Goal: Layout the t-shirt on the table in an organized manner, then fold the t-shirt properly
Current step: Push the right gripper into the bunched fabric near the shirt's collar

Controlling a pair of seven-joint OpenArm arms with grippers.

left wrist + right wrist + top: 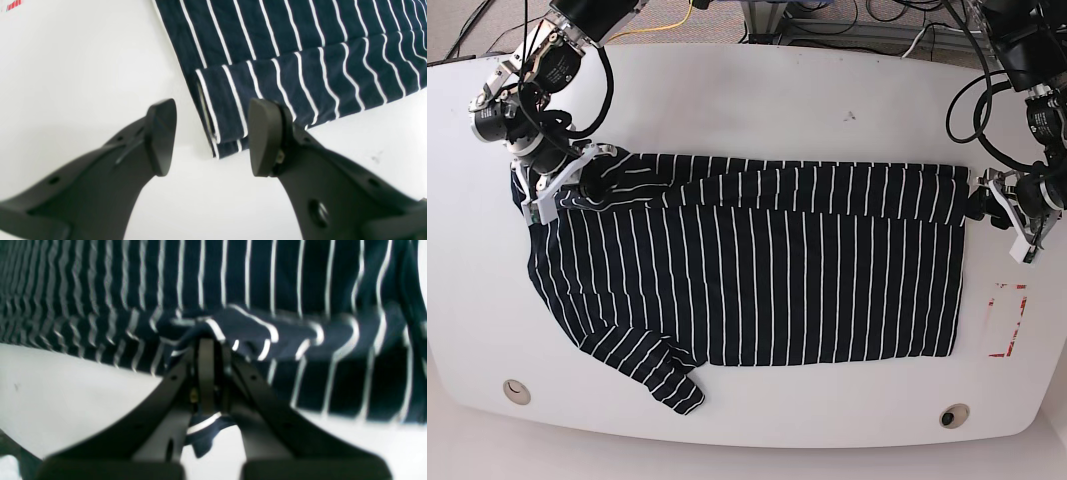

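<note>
The t-shirt (757, 280), dark with thin white stripes, lies spread across the white table (747, 100), its far edge doubled over in a narrow band. In the base view my right gripper (603, 180) sits at the shirt's upper left, by the sleeve. The right wrist view shows that gripper (208, 351) shut on a bunched fold of t-shirt (300, 280) fabric. My left gripper (978, 203) is at the shirt's upper right corner. In the left wrist view it (213, 140) stands open, and the folded corner of the t-shirt (300, 50) lies just beyond, between the fingertips.
A red rectangular outline mark (1007, 320) is on the table just right of the shirt, also seen as a red mark (13, 5) in the left wrist view. Two round holes (517, 391) (954, 413) sit near the front edge. Cables trail behind the table's far edge.
</note>
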